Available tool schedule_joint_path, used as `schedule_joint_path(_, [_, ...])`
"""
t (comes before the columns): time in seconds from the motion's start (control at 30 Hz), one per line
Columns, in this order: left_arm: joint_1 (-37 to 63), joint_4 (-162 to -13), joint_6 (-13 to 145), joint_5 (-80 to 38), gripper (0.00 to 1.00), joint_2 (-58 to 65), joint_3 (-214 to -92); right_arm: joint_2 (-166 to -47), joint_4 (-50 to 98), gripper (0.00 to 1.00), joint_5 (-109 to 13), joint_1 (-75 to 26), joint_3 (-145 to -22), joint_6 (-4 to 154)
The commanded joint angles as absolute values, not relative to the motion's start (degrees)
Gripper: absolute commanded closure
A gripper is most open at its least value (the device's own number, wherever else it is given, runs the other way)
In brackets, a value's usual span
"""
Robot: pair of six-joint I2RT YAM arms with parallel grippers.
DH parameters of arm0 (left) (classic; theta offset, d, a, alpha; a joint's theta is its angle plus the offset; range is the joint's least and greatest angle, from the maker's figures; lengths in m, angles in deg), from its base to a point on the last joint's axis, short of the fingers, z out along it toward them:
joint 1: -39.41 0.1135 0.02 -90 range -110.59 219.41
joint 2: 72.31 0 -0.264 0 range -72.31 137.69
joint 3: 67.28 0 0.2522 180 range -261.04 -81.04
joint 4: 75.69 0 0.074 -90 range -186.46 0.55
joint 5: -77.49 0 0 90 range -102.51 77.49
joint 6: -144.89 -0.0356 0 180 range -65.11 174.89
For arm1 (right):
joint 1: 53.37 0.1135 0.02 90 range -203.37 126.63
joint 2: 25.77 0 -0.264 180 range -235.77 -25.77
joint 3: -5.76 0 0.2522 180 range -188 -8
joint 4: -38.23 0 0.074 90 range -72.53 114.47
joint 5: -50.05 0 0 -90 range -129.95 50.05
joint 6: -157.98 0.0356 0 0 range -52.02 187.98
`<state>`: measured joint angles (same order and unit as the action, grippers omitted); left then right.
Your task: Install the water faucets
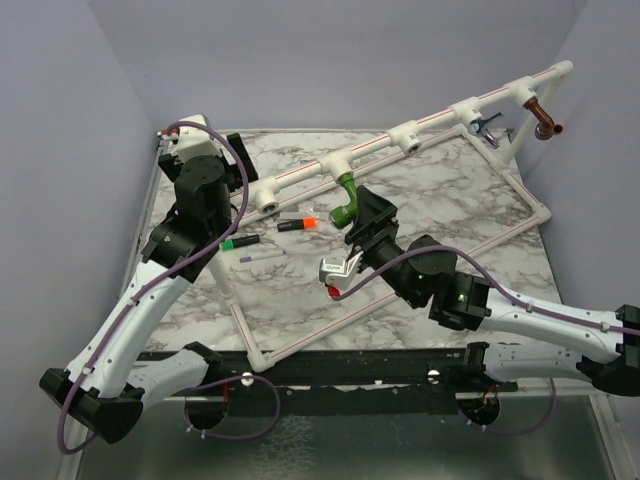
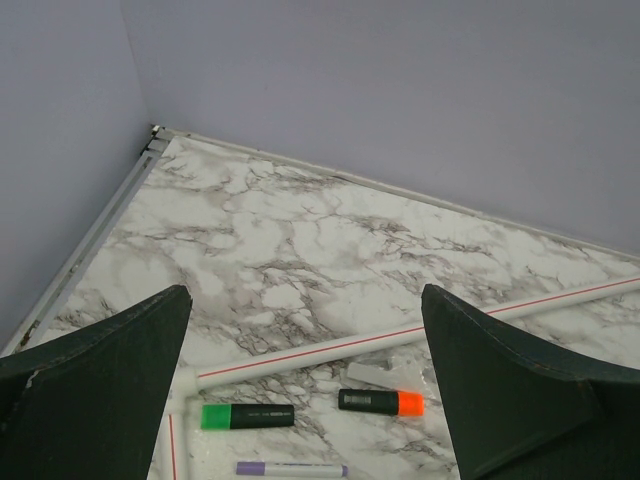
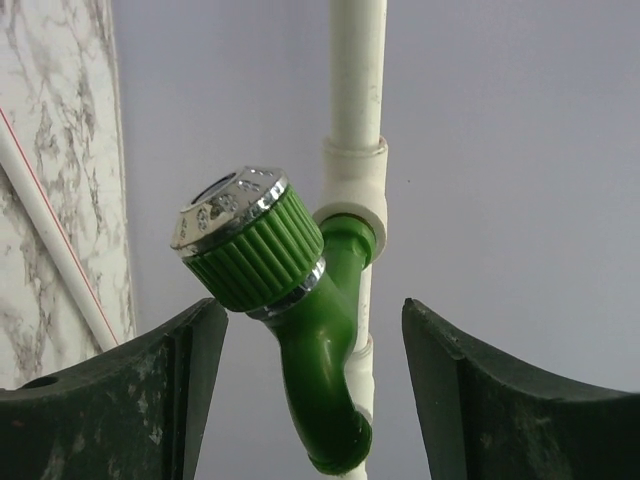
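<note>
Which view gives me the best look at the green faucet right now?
Right wrist: the green faucet fills the frame between the fingers of the open right claw, its base at the white tee. Top external shows the green faucet small on the pipe, by the claw. Left wrist misses it entirely.
</note>
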<state>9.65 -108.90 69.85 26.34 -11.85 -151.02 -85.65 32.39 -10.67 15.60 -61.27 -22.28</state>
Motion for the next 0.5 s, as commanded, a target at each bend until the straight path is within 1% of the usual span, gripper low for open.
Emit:
schedule_joint_path(0.0, [7.3, -128.1, 68.0, 18.5, 0.01, -9.6, -145.1, -86.5, 26.4, 0.26, -12.7, 16.6, -63.2, -35.4])
schedule_joint_path(0.23, [7.3, -128.0, 68.1, 18.7, 0.01, -9.7, -145.0, -86.9, 26.5, 0.34, -12.3, 17.1, -62.7, -35.6])
schedule_joint_path(0.33, [7.3, -128.1, 68.1, 18.7, 0.01, -9.6, -144.9, -86.9, 27.4, 0.44, -12.2, 17.1, -61.7, -35.4])
schedule_joint_path(0.4, [7.3, -128.0, 68.1, 18.8, 0.01, -9.6, -144.9, -86.9, 28.4, 0.51, -12.0, 17.1, -61.1, -35.1])
schedule_joint_path(0.47, [7.3, -128.0, 68.1, 18.7, 0.01, -9.7, -144.9, -86.9, 30.2, 0.62, -11.9, 17.1, -60.3, -34.5])
